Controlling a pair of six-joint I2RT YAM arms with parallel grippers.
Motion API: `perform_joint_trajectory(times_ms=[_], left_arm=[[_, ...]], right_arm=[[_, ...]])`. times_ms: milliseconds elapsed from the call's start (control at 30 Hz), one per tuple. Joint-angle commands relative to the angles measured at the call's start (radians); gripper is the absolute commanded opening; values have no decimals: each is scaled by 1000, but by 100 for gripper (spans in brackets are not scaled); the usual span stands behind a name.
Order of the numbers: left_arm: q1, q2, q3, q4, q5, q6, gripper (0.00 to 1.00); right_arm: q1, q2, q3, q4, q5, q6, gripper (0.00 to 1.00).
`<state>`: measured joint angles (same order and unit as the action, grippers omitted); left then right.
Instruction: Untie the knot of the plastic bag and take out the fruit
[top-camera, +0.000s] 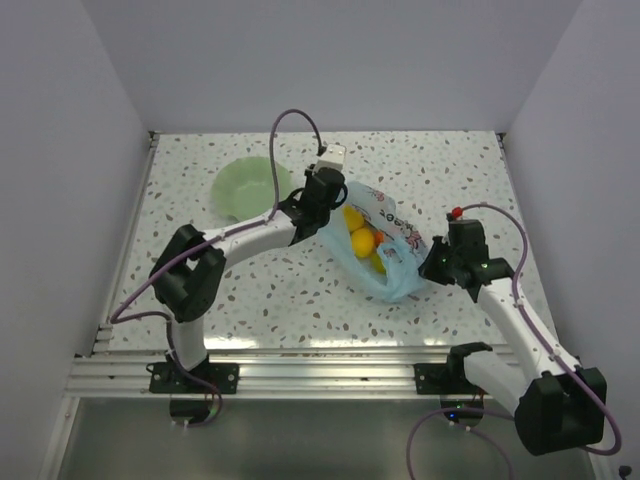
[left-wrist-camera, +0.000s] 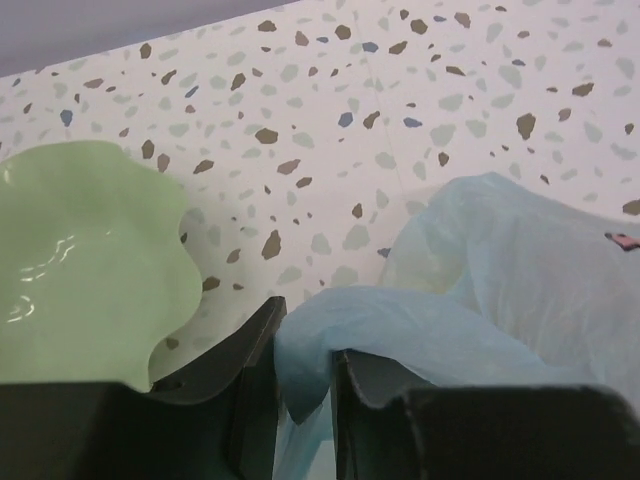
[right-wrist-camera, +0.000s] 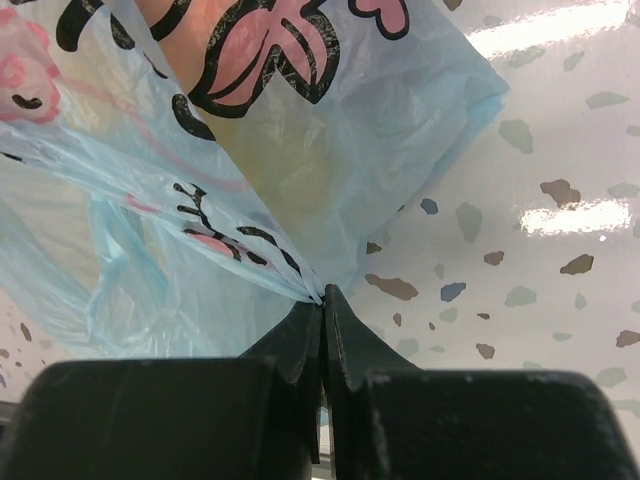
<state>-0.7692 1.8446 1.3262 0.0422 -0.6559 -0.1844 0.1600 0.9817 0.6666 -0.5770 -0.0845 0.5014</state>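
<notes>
The speckled table (top-camera: 300, 290) carries the plastic bag (top-camera: 392, 262), which lies centre-right between the two arms. Yellow and orange fruit (top-camera: 360, 240) shows inside the bag. A pale green bowl (top-camera: 245, 188) sits near the bag, on its left. The left gripper (left-wrist-camera: 308, 338) is part open around a fold of film at the bag's far end, and the right gripper (right-wrist-camera: 322, 298) pinches the near end, fingers tight together. Only the overhead view shows the fruit plainly. The right wrist view alone shows the pink-and-black print close up.

1 plastic bag (top-camera: 395, 278), 1 green bowl (top-camera: 240, 190), 2 pincers: left pincer (left-wrist-camera: 305, 345), right pincer (right-wrist-camera: 322, 300); fruit (top-camera: 361, 241) approx 3 visible, exact no. unclear.
</notes>
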Motion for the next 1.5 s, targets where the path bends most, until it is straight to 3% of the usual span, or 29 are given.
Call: perform_joint_trajectory(times_ms=[0,167,467,567,733,900,1233,1467], left_arm=[[94,60,96,-7,7,-122,28],[122,61,105,-10,108,-122,35],[113,-252,-105,-1,286,-138,87],[85,-358,-152,-74,291,-167,96],[-30,-476,-203,-145,248,-155,97],[-185,-467,-240,-137,260,-165,88],[-232,-141,-72,-61,291,-239,84],[-232,31,62,-100,254,-257,87]], right_arm=[[-5,0,-28,-44,34,17,0],[-5,35,-24,-35,35,-3,0],[-4,20,79,-27,-1,-61,0],[-4,18,114,-37,2,-67,0],[-2,12,137,-50,0,-80,0],[-2,11,140,-52,-3,-89,0],[-2,18,85,-14,-29,-67,0],[-1,20,71,-3,-41,-58,0]])
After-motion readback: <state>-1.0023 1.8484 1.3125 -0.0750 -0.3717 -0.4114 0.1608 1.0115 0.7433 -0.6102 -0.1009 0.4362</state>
